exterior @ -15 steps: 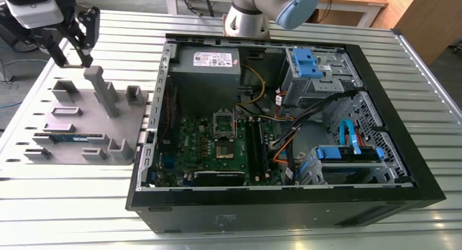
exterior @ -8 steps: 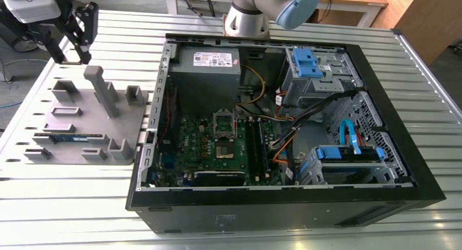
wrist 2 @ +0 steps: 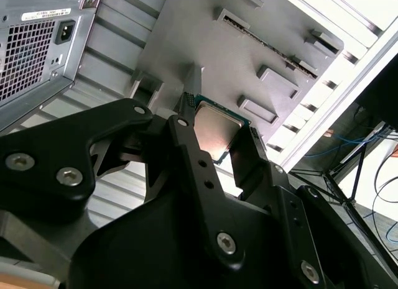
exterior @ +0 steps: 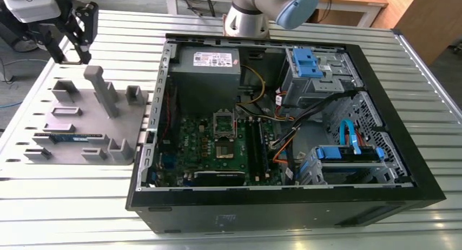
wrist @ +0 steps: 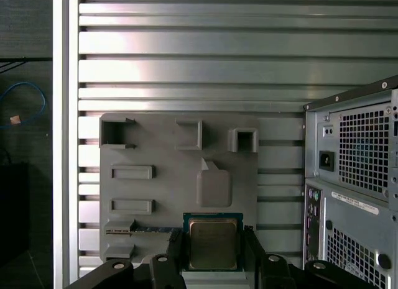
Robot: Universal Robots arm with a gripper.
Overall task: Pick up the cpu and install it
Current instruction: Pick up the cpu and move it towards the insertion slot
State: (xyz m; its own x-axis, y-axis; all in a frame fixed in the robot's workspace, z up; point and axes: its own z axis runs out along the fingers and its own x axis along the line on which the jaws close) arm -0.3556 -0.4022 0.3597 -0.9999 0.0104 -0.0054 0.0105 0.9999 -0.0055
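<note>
The cpu is a small square chip with a silver-grey metal top and a green rim, also seen in the second wrist view. My gripper is shut on it, one black finger on each side edge. The chip hangs in the air above the grey fixture plate. In the exterior view the gripper is at the far left, raised over the table just beyond the plate. The open computer case lies to the exterior view's right, with its motherboard socket uncovered.
Tall grey blocks stand up from the fixture plate, and a blue-green memory stick lies in one slot. Inside the case are a power supply, drive cages and loose cables. The slatted metal table surrounds everything.
</note>
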